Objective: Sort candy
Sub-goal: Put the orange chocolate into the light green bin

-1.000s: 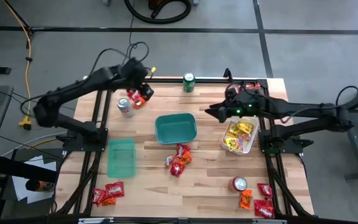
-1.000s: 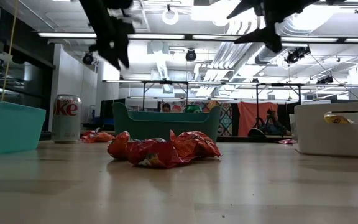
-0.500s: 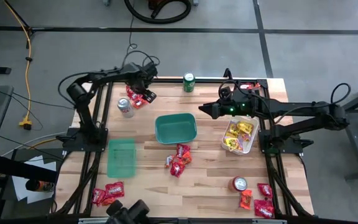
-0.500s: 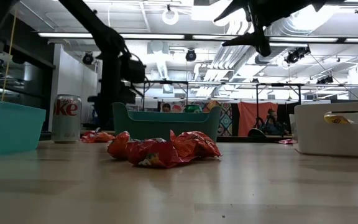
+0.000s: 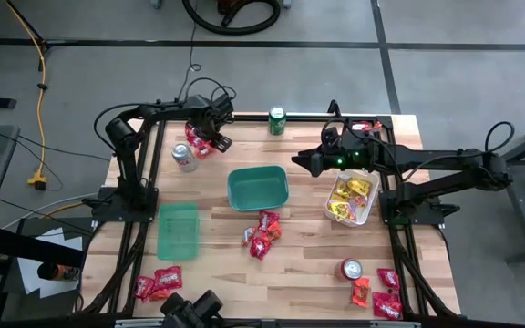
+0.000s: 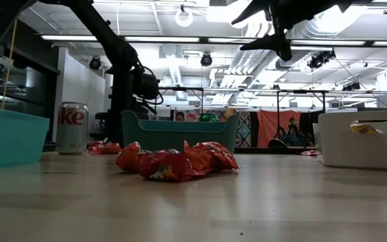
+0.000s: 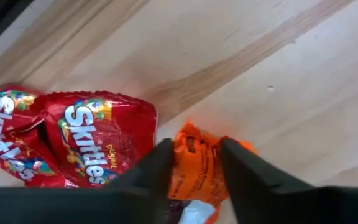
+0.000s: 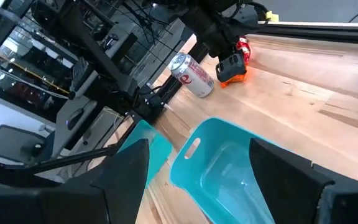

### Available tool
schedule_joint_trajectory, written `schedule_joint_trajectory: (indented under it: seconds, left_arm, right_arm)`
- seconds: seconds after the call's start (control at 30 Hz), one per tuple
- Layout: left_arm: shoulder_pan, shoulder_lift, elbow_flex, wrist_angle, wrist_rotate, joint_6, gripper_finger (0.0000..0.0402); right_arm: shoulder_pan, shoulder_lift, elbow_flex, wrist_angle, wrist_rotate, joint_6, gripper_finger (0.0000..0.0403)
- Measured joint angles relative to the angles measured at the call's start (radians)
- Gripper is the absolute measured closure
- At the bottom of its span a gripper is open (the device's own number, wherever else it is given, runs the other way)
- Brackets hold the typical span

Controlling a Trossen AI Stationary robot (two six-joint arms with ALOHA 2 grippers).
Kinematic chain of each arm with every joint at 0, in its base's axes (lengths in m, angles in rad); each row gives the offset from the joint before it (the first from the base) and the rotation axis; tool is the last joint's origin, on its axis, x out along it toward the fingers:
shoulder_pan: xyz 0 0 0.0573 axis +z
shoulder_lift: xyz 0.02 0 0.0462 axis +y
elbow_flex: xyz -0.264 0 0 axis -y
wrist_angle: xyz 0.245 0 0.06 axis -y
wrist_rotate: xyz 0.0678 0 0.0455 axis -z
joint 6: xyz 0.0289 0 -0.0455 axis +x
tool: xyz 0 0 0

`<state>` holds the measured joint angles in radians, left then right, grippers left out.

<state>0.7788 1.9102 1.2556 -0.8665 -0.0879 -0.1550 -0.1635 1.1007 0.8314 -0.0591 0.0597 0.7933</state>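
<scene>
Candy lies in small piles of red and orange packets on the wooden table. My left gripper [image 5: 211, 139] points down onto the far-left pile [image 5: 198, 148], beside a silver-red can [image 5: 183, 157]. It is shut on an orange packet [image 7: 197, 165] that lies next to red Skittles packets [image 7: 98, 146]. My right gripper [image 5: 301, 162] hangs open, high above the table between the teal bin [image 5: 258, 188] and the white bin [image 5: 352, 200]. Nothing is between its fingers [image 8: 207, 177]. My left gripper pinches the orange packet between its two fingers, one on each side edge [image 7: 178, 163]. The fingers come from above, pointing down. The packet lies flat on the table, its far end [image 7: 194, 134] sticking out past the fingertips beside the Skittles packets.
More candy lies mid-table [image 5: 262, 234], at the near left [image 5: 158, 282], at the near right [image 5: 378, 293] and at the far right [image 5: 365, 126]. The white bin holds yellow packets. A flat green bin [image 5: 178, 228], a green can [image 5: 277, 120] and a second silver-red can [image 5: 351, 269] also stand on the table.
My left gripper has come down onto the far-left candy pile beside the can and has tipped over to point straight down. The candy piles lie where they were.
</scene>
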Motion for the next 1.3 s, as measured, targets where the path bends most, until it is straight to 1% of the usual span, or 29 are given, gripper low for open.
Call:
schedule_joint_trajectory:
  seconds: [0.07, 0.1, 0.13, 0.23, 0.33, 0.43, 0.53, 0.63, 0.7, 0.77, 0.83, 0.93, 1.03, 1.17, 1.23, 1.3]
  left_arm:
    - [0.000, 0.000, 0.000, 0.000, 0.002, 0.000, 0.0356]
    - [0.000, 0.000, 0.000, 0.000, 0.007, 0.000, 0.0377]
    - [0.000, 0.000, 0.000, -0.001, 0.013, -0.001, 0.0388]
    - [-0.002, -0.006, 0.000, -0.004, 0.040, 0.007, 0.0393]
    - [-0.007, -0.058, 0.000, -0.003, 0.063, 0.009, 0.0399]
    - [-0.015, -0.158, 0.000, 0.023, 0.090, 0.028, 0.0400]
    - [-0.037, -0.283, 0.000, 0.081, 0.143, 0.053, 0.0401]
    - [-0.087, -0.410, 0.001, 0.131, 0.209, 0.060, 0.0401]
    - [-0.139, -0.488, 0.001, 0.133, 0.238, 0.076, 0.0401]
    - [-0.216, -0.561, 0.002, 0.103, 0.217, 0.040, 0.0401]
    - [-0.310, -0.618, 0.002, 0.023, 0.157, -0.062, 0.0401]
    - [-0.487, -0.679, 0.002, -0.127, 0.105, -0.221, 0.0401]
    - [-0.688, -0.724, 0.002, -0.268, 0.103, -0.423, 0.0401]
    - [-0.947, -0.749, 0.002, -0.477, 0.108, -0.729, 0.0401]
    - [-1.053, -0.748, 0.001, -0.575, 0.108, -0.870, 0.0401]
    - [-1.141, -0.741, 0.001, -0.628, 0.108, -0.983, 0.0401]
  right_arm:
    - [0.000, 0.000, 0.000, -0.004, -0.008, -0.014, 0.0130]
    - [0.000, 0.000, 0.000, -0.006, -0.008, -0.017, 0.0130]
    - [0.000, 0.000, 0.000, -0.009, -0.009, -0.020, 0.0130]
    - [0.000, 0.000, 0.000, -0.012, -0.013, -0.039, 0.0130]
    - [0.000, 0.000, 0.000, -0.012, -0.021, -0.051, 0.0130]
    - [-0.001, 0.000, 0.000, -0.011, -0.027, -0.068, 0.0130]
    - [-0.008, 0.000, 0.000, -0.006, -0.027, -0.082, 0.0130]
    - [-0.015, 0.000, 0.000, 0.012, -0.027, -0.102, 0.0130]
    - [-0.019, -0.001, 0.000, 0.020, -0.027, -0.104, 0.0130]
    - [-0.021, -0.001, 0.000, 0.024, -0.027, -0.103, 0.0130]
    - [-0.021, -0.001, 0.000, 0.024, -0.027, -0.111, 0.0130]
    - [-0.021, -0.001, 0.000, 0.024, -0.027, -0.124, 0.0130]
    - [-0.022, -0.001, 0.000, 0.024, -0.027, -0.126, 0.0130]
    - [-0.022, -0.001, 0.000, 0.023, -0.041, -0.147, 0.0130]
    - [-0.022, -0.001, 0.000, 0.022, -0.044, -0.147, 0.0130]
    - [-0.022, -0.001, 0.000, 0.020, -0.045, -0.147, 0.0130]
